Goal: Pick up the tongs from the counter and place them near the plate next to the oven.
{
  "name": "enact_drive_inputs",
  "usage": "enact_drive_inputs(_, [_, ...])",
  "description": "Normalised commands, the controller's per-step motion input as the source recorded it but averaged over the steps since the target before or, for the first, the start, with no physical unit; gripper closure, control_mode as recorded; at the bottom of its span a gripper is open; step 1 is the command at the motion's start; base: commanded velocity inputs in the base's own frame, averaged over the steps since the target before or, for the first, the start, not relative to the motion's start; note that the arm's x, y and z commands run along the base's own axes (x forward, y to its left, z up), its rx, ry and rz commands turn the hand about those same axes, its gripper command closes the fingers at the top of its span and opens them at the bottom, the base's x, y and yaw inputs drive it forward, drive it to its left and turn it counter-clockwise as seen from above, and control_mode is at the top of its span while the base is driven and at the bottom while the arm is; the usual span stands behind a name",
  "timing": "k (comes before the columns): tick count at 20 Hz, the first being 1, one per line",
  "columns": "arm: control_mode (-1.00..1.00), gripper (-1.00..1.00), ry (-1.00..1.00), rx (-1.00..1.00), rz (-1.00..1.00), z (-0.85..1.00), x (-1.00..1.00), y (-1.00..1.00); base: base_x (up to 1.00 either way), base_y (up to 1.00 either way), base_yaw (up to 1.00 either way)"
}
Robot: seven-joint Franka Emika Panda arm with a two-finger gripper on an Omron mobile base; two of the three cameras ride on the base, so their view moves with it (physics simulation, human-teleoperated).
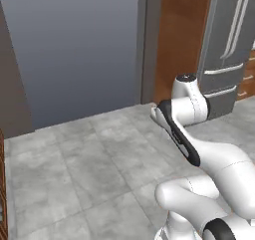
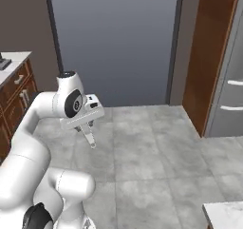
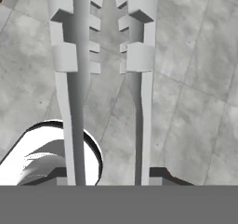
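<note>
The silver-grey gripper fingers run up the middle of the hand view, their ridged edges side by side with a narrow gap, over grey floor tiles. My gripper (image 3: 109,176) is slightly open and holds nothing. In the right base view the gripper (image 2: 87,127) hangs from the raised wrist and points down at the floor, with its two thin fingers (image 2: 90,139) sticking out below it. The plate and the oven are out of view.
Grey tiled floor (image 2: 142,147) spreads ahead, backed by a blue-grey wall (image 2: 114,38). A steel fridge (image 1: 226,45) and a wood panel (image 1: 179,35) stand right. Brown drawers under a white top (image 2: 16,88) sit far left; a marble corner (image 2: 225,214) shows at lower right.
</note>
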Motion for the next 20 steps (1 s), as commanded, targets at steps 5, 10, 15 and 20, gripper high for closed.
enact_drive_inputs(5, [1.0, 1.0, 0.0, 0.0, 0.0, 0.0, 0.0, 0.0, -0.24, 0.0, 0.59])
enact_drive_inputs(10, [1.0, 1.0, 0.0, 0.0, 0.0, 0.0, 0.0, 0.0, -0.28, 0.0, 0.59])
enact_drive_inputs(15, [1.0, 1.0, 0.0, 0.0, 0.0, 0.0, 0.0, 0.0, -0.32, 0.0, 0.59])
enact_drive_inputs(20, [1.0, 1.0, 0.0, 0.0, 0.0, 0.0, 0.0, 0.0, -0.35, 0.0, 0.6])
